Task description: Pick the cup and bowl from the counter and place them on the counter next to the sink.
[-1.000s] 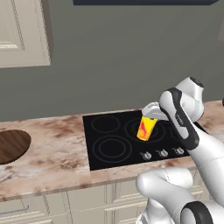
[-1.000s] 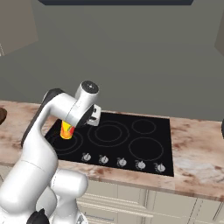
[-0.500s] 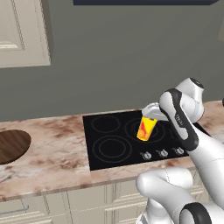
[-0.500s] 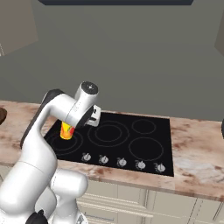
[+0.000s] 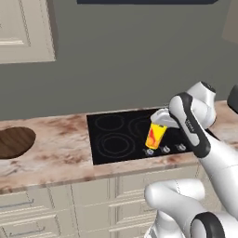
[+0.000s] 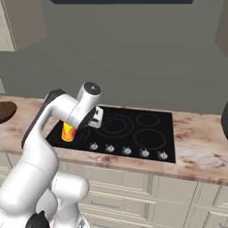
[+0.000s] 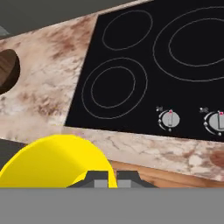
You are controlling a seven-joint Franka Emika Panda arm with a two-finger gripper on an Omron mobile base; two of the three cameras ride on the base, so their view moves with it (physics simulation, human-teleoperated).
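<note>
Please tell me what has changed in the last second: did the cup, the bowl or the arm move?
The arm and the cup moved along with the base. The gripper stays shut on the cup, held in the air over the front of the black cooktop. The bowl rests as before on the counter, left of the cooktop.

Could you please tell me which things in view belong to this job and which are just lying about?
Part of the job:
- cup, held in the shut tool
- bowl, on the counter

Just there:
- cooktop
- cooktop knobs
- wall cabinet
</note>
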